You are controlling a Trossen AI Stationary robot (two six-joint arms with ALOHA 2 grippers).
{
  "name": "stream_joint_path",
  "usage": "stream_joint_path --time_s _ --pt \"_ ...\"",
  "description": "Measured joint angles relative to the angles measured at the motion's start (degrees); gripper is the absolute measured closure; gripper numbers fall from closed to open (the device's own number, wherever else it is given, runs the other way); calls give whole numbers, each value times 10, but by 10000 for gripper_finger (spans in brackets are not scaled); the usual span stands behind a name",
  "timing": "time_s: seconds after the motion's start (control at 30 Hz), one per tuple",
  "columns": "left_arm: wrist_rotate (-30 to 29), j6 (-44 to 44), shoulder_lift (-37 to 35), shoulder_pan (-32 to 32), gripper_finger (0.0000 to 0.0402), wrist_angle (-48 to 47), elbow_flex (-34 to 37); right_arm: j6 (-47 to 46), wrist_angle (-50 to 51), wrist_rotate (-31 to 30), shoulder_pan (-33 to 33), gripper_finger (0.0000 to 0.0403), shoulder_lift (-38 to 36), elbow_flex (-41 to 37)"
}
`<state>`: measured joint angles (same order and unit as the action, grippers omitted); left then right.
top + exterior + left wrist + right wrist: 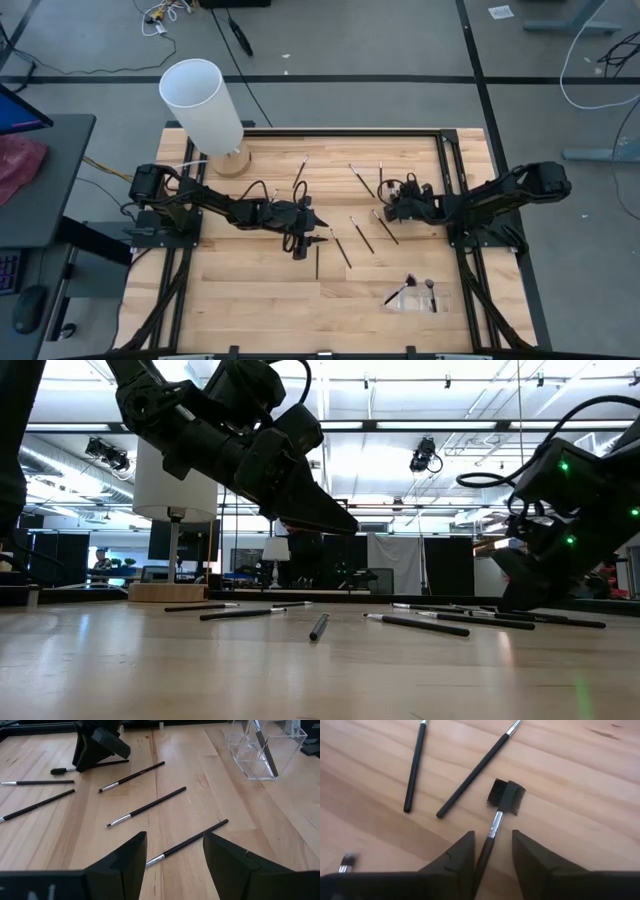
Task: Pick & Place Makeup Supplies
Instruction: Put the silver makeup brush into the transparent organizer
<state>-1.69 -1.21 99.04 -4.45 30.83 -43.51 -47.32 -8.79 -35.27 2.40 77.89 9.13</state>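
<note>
Wooden table [250,300]: no readable writing.

Thin black makeup brushes [340,246] lie flat and scattered across the middle of the light wooden surface [250,300], pointing different ways. Some have silver bands and tiny bristle tips. One long brush [187,842] lies just past the left tool [174,862], slanted. A brush with a black comb head [505,796] and a silver neck lies with its handle between the right tool's [492,850] spread fingers. Two more brushes [418,290] are near the front right, inside a clear plastic box [412,297].
</note>
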Motion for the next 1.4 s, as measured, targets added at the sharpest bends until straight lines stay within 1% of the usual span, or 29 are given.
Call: stream_joint_path --time_s 0.13,0.33,0.47,0.6,0.67,0.8,0.93,1.07,1.27,1.4 --pt "0 0 0 0 204 -1 0 0 2 -12 -10 285 8 0" --pt "0 0 0 0 204 -4 0 -2 -12 -44 -25 296 39 1" --pt "0 0 0 -3 204 -5 0 -4 -29 -66 -33 327 63 1" --pt "3 0 0 -7 204 -5 0 -1 -42 -72 -42 381 74 2" --pt "4 0 0 -9 204 -5 0 4 -42 -73 -46 392 74 2" --pt "4 0 0 -10 204 -5 0 5 -44 -81 -55 393 76 2" --pt "4 0 0 -9 204 -5 0 26 -52 -89 -67 398 77 0" --pt "4 0 0 -9 204 -5 0 11 -49 -98 -76 399 63 -4" --pt "4 2 0 0 204 -5 0 41 -85 -92 -91 401 11 -6" --pt "4 2 0 8 204 -5 0 72 -125 -105 -117 401 -29 -5"
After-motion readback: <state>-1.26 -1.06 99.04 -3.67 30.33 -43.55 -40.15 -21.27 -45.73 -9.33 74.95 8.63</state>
